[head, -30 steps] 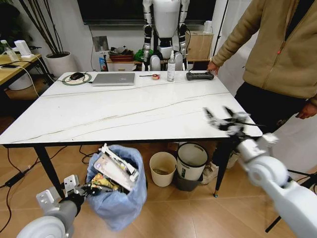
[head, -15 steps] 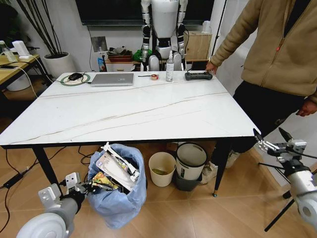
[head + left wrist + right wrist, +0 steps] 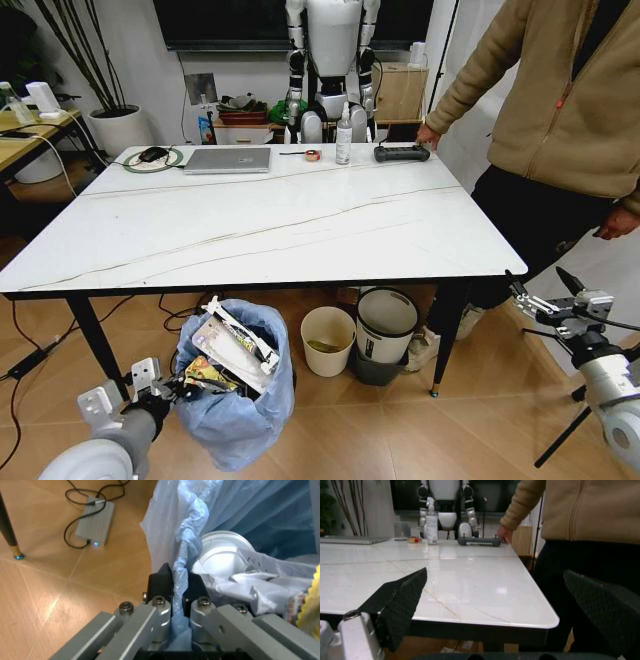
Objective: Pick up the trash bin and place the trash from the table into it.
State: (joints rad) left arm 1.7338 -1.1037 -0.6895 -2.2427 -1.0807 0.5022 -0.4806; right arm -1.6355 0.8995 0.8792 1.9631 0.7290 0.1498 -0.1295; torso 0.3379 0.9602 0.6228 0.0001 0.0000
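Marble-look table [image 3: 270, 225] carries no litter that I can make out. The trash bin [image 3: 238, 385], full, stands at 7 o'clock beneath it, left gripper [image 3: 174, 588] pinching its bag rim. Right gripper [image 3: 548, 295], spread wide, hangs at 4 o'clock, well apart.

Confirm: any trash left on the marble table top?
No. In the head view the table carries just a laptop, a bottle and small items at its far edge; the trash fills the trash bin.

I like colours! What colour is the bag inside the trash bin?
Light blue: the trash bin has a crinkly see-through liner, clearest in the left wrist view.
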